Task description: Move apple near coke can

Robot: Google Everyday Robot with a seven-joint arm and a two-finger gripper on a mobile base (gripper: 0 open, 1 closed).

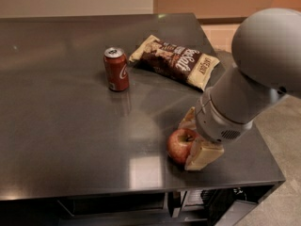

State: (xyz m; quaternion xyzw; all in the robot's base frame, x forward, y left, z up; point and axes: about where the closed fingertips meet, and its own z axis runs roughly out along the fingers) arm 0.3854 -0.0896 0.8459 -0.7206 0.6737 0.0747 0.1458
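Around the apple, arm's gripper reaches downward.

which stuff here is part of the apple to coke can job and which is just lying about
Job:
- apple, near the table's front right edge
- coke can, upright, well apart from the apple
- gripper, down at the apple

Lying about:
- snack bag, flat, just right of the can

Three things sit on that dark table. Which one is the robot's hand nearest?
The red apple near the front edge: the hand is right at it. The coke can and the snack bag sit farther back, well apart from it.
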